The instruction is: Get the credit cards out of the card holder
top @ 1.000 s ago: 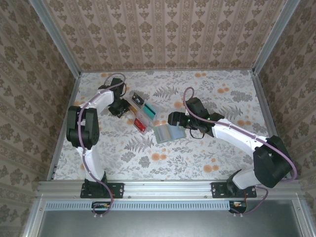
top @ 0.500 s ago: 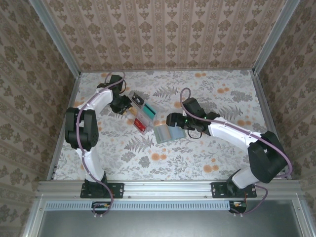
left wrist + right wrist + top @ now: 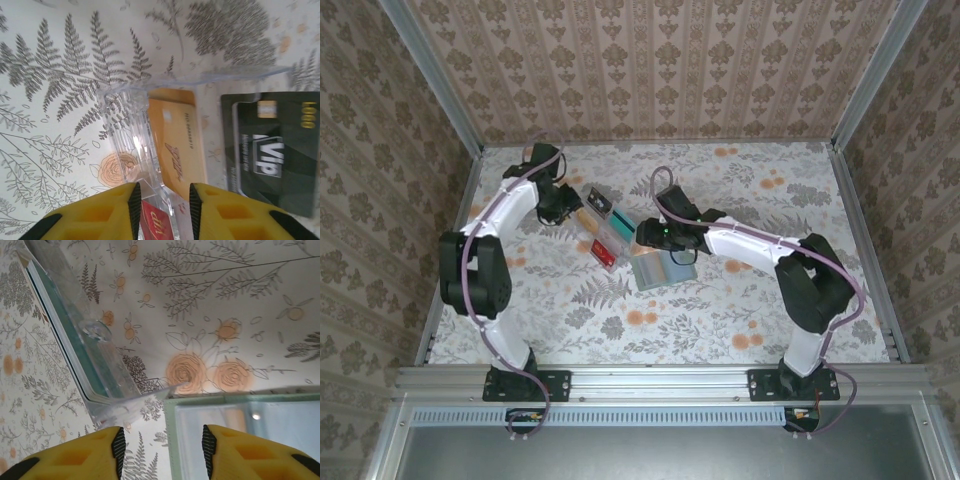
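Note:
The card holder lies open on the floral table, grey-green with a pale blue-grey lining; a faint tan patch shows in its slot. My right gripper hovers open over the holder's far-left corner, its jaws astride the stitched edge and clamping nothing. My left gripper is open above the clear tray, with a tray wall and a red card below the gap. A tan-orange credit card lies in the tray just ahead of the left fingers.
The clear tray sits diagonally between the arms, its corner close to the holder. It holds a dark green VIP card and a teal card. Metal rails and patterned walls bound the table.
My right arm swung left, carrying its gripper from the holder's right side to its far-left corner, and the jaws narrowed. My left gripper shifted slightly away and opened a little.

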